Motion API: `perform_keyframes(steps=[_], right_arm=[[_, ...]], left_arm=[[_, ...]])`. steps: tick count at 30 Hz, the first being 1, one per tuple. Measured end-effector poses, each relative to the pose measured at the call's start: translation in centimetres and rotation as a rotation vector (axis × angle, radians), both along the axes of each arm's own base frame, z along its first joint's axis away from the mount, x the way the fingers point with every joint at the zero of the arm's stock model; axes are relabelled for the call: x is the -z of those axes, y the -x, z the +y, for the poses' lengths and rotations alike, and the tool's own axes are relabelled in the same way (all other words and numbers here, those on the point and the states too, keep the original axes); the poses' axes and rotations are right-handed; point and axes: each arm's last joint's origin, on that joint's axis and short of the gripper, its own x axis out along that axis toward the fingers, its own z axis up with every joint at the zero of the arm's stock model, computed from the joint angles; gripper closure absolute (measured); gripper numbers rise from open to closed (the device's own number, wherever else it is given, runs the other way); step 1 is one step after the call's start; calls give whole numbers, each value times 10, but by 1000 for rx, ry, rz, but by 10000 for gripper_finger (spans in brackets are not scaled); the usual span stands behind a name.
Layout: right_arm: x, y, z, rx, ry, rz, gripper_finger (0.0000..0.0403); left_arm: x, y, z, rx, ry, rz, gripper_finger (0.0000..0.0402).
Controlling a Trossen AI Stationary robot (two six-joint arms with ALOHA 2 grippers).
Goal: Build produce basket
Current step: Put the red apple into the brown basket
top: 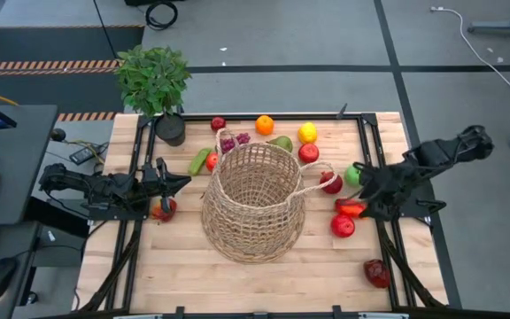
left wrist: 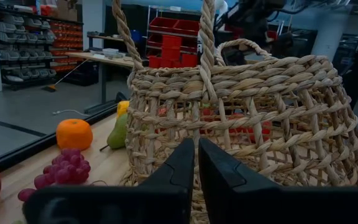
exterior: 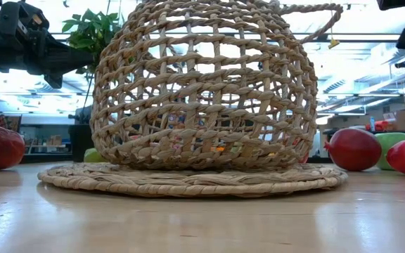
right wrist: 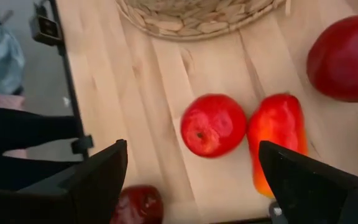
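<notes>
Basket [top: 253,213]: coarse tan wicker, open weave, matt and rough, with twisted fibre handles. Table [top: 184,266]: pale wood planks, smooth, lightly sheened. Red apple [right wrist: 213,125] and red pepper [right wrist: 277,134]: smooth, glossy, plastic-looking skins. Gripper fingers [right wrist: 95,180]: matt black.

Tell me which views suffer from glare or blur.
Low view: bright ceiling lights wash out the background behind the basket, and the near tabletop is soft. Right wrist view: the red apple and red pepper look slightly smeared. High view: evenly lit, sharp.
</notes>
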Motion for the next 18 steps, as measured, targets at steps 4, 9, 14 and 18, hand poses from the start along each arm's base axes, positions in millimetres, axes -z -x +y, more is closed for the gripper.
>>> perform_keyframes(steps=[4,9,14,18], right_arm=[[3,-3,12,-19,91,-5,37],[26,0,25,-74,180,20,37],[57,-1,36,-138,187,22,37],[69,-10,45,-294,207,-86,37]], left_arm=[[0,0,0,0,0,0,369],[0,0,0,1,0,0,366],[0,0,0,1,-1,1,372],[0,0,0,0,0,0,373]])
